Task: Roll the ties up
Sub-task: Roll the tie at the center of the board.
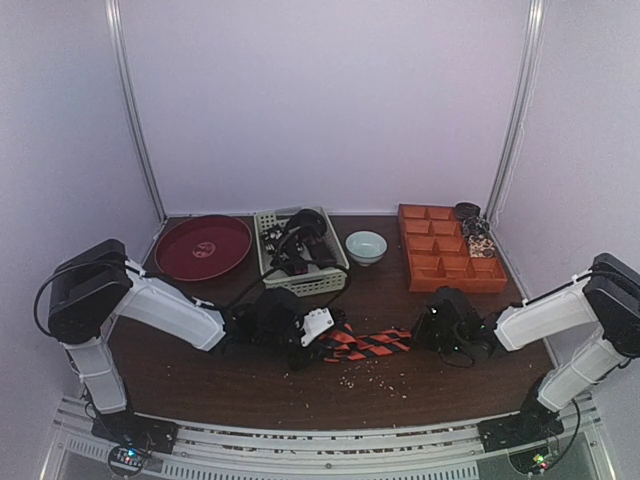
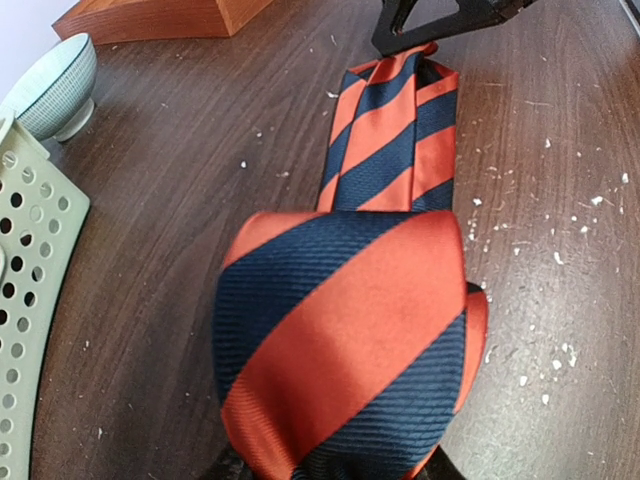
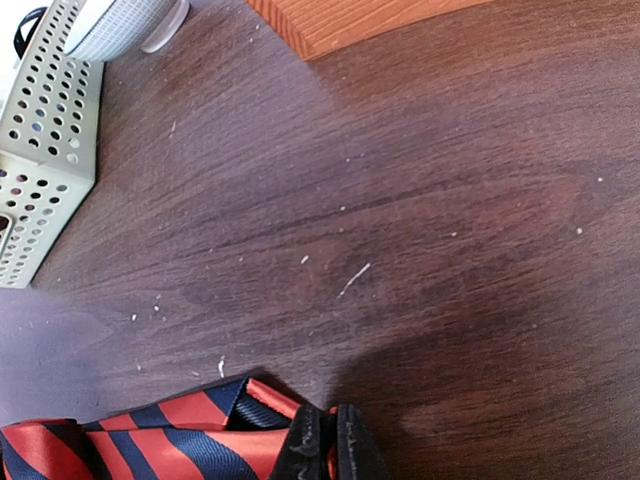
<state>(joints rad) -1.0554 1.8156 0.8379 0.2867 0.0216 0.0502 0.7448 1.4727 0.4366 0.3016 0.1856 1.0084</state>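
An orange-red and dark striped tie [image 1: 378, 343] lies across the middle of the table between both grippers. My left gripper [image 1: 320, 332] holds its rolled end. In the left wrist view that roll [image 2: 345, 340] fills the space between the jaws and hides most of the fingers. The flat length [image 2: 400, 140] runs from it to my right gripper [image 2: 440, 20]. The right gripper [image 3: 332, 448] is shut on the tie's other end [image 3: 170, 445], pinning it at the table. Dark ties [image 1: 302, 248] sit in the green basket.
A perforated green basket [image 1: 340, 283] stands at the back centre, a red plate [image 1: 203, 247] to its left and a pale bowl [image 1: 366, 246] to its right. An orange compartment tray [image 1: 448, 272] at the back right holds rolled ties [image 1: 480, 244]. Pale crumbs dot the wood.
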